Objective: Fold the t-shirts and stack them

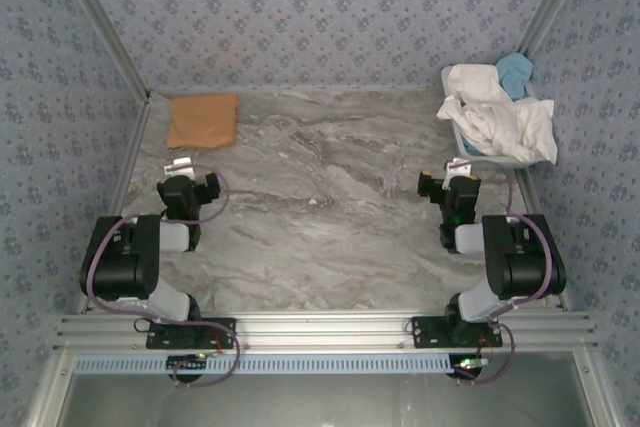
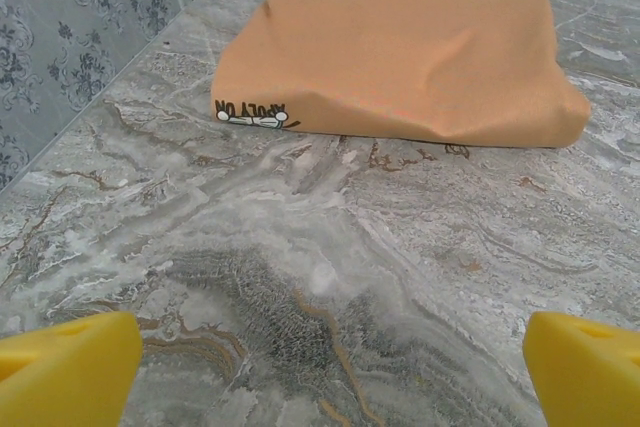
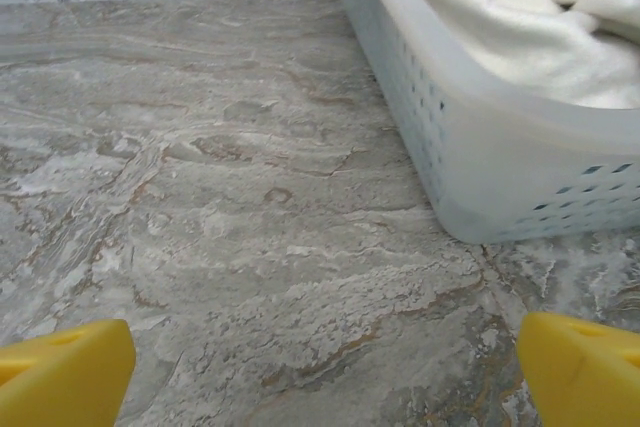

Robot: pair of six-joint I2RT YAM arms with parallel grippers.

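The left gripper (image 2: 320,372) and right gripper (image 3: 320,372) are open, empty. Grabbing one tangled white cloth shirt (image 1: 500,122) could drag the white plastic basket (image 3: 470,157).

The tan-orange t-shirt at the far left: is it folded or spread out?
Folded. The tan-orange t-shirt lies as a compact rectangle, no sleeves showing, with a thick rounded edge.

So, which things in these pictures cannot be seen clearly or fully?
- Top view: the count of white t-shirts in the tub; they are bunched together.
- Top view: the light blue t-shirt, mostly behind the white ones.
- Left wrist view: the print on the tan-orange t-shirt, partly folded under.
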